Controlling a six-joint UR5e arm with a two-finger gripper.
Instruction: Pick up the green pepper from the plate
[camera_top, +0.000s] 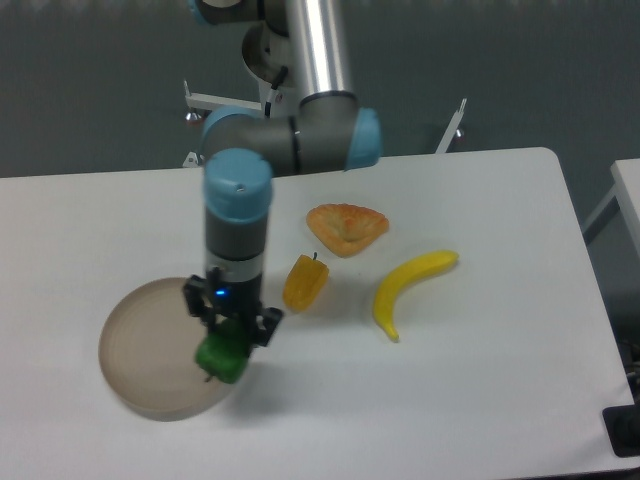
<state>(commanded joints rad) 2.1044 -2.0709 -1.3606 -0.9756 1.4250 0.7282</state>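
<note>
The green pepper (222, 357) is small, glossy and bright green, and it hangs over the right rim of the plate. My gripper (228, 335) is shut on its top, pointing down at a slight tilt from the arm's blue-capped wrist. The plate (150, 350) is round and beige-grey, at the front left of the white table, and its inner surface is bare. The pepper is clear of the plate's rim.
A yellow-orange pepper (304, 284) lies just right of the gripper. Behind it sits a piece of orange bread or pastry (346, 227). A banana (408, 287) lies further right. The table's front edge runs close below the plate.
</note>
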